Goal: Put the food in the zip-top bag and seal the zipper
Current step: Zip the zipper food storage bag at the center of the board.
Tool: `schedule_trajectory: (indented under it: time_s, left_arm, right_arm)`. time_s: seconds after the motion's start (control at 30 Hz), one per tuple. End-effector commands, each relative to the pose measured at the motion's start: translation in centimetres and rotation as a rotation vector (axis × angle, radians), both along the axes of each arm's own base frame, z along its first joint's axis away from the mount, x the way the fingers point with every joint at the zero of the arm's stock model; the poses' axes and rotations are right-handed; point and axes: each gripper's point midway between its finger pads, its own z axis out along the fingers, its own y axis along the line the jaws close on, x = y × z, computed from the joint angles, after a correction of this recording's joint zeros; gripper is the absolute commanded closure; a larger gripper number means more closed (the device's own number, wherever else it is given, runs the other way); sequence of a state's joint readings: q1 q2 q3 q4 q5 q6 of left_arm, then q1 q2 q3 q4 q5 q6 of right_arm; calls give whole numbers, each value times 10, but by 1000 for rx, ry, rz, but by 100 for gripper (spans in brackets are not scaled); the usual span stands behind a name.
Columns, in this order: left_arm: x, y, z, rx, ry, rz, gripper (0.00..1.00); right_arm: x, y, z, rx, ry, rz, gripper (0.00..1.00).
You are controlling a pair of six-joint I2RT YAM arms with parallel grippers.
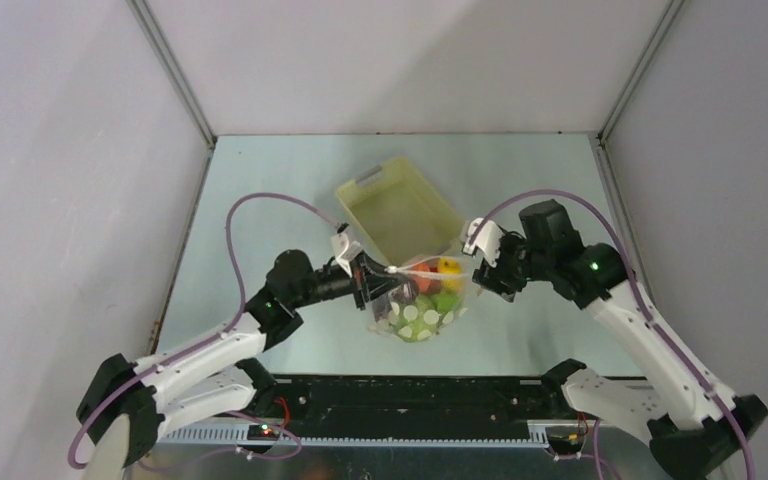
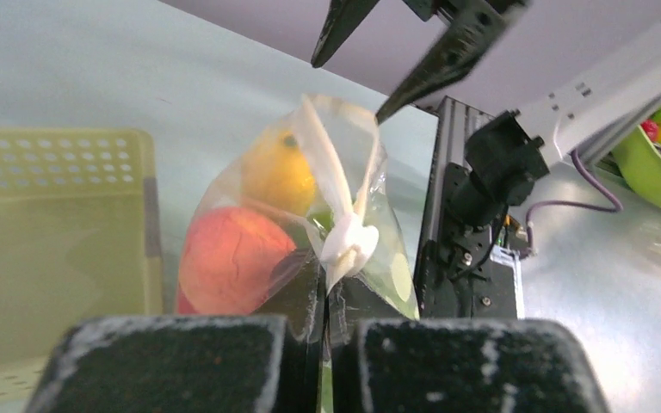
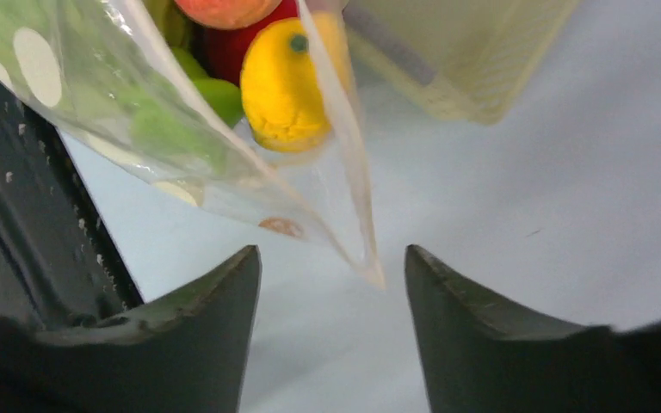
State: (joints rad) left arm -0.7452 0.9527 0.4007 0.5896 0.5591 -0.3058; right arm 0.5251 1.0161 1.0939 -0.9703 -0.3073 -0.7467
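The clear dotted zip-top bag (image 1: 422, 298) hangs in the middle, full of food: a yellow fruit (image 1: 448, 267), orange and green pieces. My left gripper (image 1: 378, 278) is shut on the bag's left mouth end; in the left wrist view (image 2: 327, 335) the zipper strip (image 2: 340, 202) rises from between the pads, with the peach (image 2: 228, 258) and yellow fruit (image 2: 277, 176) behind it. My right gripper (image 1: 480, 265) is open just right of the bag; in the right wrist view (image 3: 331, 275) the bag's corner (image 3: 363, 258) points between the fingertips without touching them.
The pale yellow slotted basket (image 1: 400, 205) stands just behind the bag, and shows in the left wrist view (image 2: 52, 249) and the right wrist view (image 3: 465, 60). A green bowl with fruit (image 2: 654, 163) shows at the far right of the left wrist view.
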Motion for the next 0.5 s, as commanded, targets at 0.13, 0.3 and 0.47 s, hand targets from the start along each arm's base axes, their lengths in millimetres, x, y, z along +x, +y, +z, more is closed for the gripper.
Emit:
schedule_trajectory:
  time_s: [0.13, 0.3, 0.47]
  left_arm:
    - [14, -14, 26, 132, 2, 53, 100]
    - [8, -22, 31, 187, -44, 42, 100]
    - [5, -20, 21, 278, -43, 76, 100]
  right_arm:
    - [0, 33, 89, 421, -213, -81, 3]
    - [-21, 63, 110, 608, -213, 75, 0]
    - [-31, 95, 123, 660, -241, 237, 0]
